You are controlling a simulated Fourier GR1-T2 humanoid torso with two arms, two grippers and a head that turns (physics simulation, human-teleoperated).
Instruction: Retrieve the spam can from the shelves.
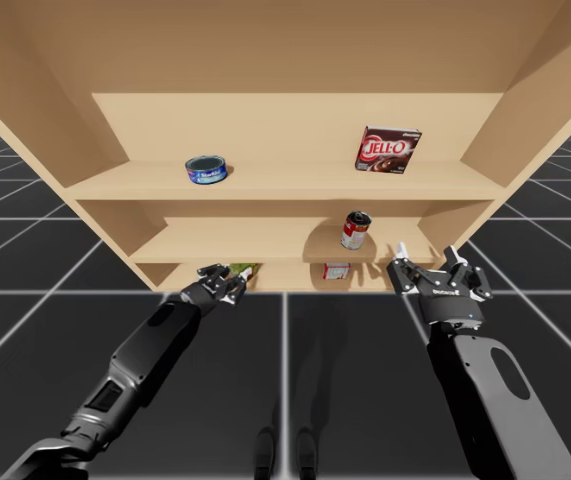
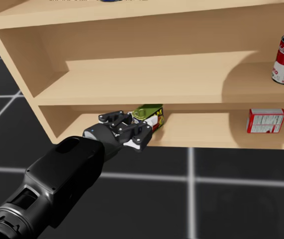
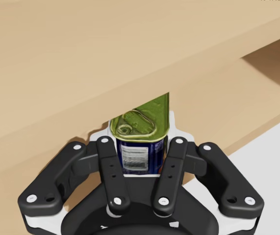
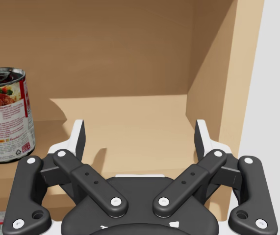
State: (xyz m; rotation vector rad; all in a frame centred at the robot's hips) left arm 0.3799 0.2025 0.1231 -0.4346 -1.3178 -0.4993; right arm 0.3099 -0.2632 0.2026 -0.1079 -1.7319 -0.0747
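The spam can, a rectangular tin with a yellow-green pull-tab lid and a blue side, sits at the front edge of the bottom shelf, left of centre. My left gripper is shut on it, with a finger against each side. The high view shows the can tilted just ahead of my left gripper, and the head view shows the can poking out beyond that gripper. My right gripper stands open at the middle shelf's right end, holding nothing.
A red and white soup can stands on the middle shelf left of my right gripper. Below it a small red box lies on the bottom shelf. A flat blue can and a dark red box sit on the top shelf.
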